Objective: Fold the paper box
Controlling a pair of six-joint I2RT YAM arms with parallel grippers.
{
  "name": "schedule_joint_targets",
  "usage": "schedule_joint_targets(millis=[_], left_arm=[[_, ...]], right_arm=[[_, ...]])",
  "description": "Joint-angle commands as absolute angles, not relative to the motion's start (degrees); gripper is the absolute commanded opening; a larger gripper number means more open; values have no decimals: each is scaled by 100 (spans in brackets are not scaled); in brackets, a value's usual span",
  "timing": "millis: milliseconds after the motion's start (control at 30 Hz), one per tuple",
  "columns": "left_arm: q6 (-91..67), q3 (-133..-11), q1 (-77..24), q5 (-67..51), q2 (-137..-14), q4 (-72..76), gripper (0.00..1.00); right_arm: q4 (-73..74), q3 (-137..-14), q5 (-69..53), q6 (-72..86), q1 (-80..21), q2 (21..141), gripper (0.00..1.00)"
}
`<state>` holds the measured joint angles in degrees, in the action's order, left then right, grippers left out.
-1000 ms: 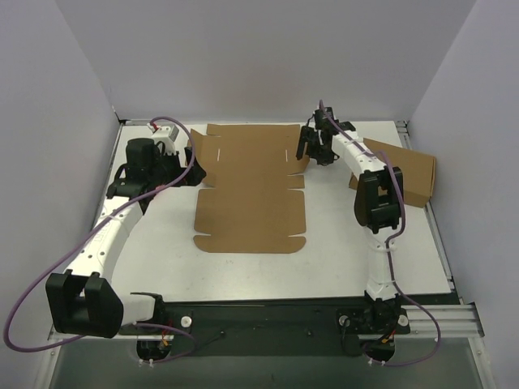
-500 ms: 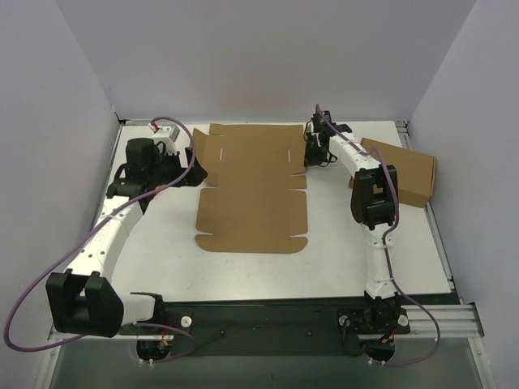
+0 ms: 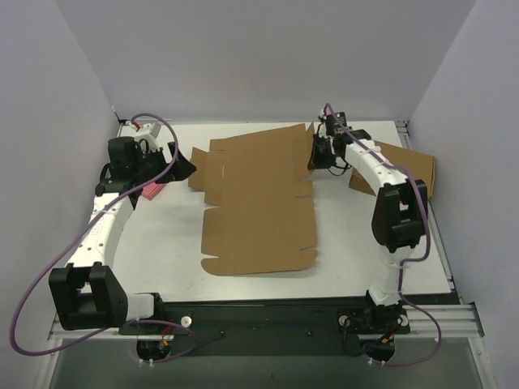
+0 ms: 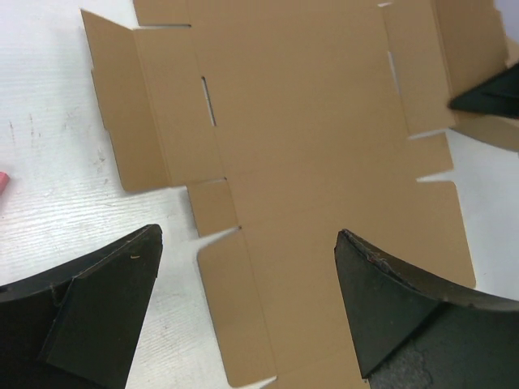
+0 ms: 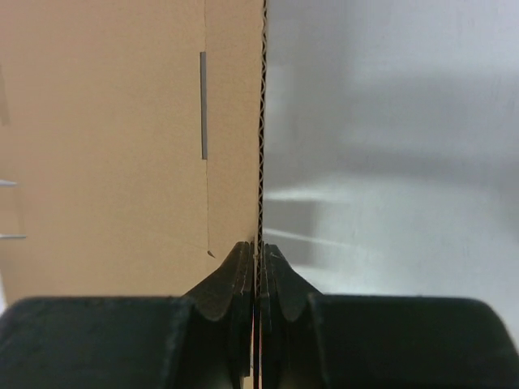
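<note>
From above, I see the paper box (image 3: pixel 255 203) spread as an open sheet in the middle of the table (image 3: pixel 340 243), with its far-right flap tilted up. Only my right wrist view shows the grip: the right gripper (image 5: pixel 258 253) is pinched tight on that flap's edge. Toward the table's far left, the left gripper (image 3: pixel 182 166) has its fingers spread wide and holds nothing.

We count one unfolded paper box (image 3: pixel 255 203), one formed cardboard box (image 3: pixel 415 174), one pink block (image 3: pixel 153 191), and two tools, namely the left tool (image 3: pixel 185 166) and the right tool (image 3: pixel 314 156), over one white surface (image 3: pixel 345 239).
</note>
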<state>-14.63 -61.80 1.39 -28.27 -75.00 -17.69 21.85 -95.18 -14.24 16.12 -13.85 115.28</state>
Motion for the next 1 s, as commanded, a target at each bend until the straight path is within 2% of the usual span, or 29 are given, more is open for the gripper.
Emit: schedule_joint_targets(millis=[0,200,400,600,967], left_arm=[[-1775,-6152,316,-3375,-7672,-1275,97],[-1880,-6223,535,-3340,-8103,-1477,97],[-2337,-5933,773,-4024,-8331,-810,97],[-2215,-5941,773,-4042,-8814,-879,97],[-2935,-5616,800,-4887,-9176,395,97]], right_arm=[[2065,-8773,-1881,1415,-1362,10101,0],[2066,-7762,-2171,1450,-1284,8607,0],[2039,-7287,-2740,1634,-1029,7587,0],[1960,-7119,-3399,1784,-686,7094,0],[1942,-7172,-4122,1977,-404,6566,0]])
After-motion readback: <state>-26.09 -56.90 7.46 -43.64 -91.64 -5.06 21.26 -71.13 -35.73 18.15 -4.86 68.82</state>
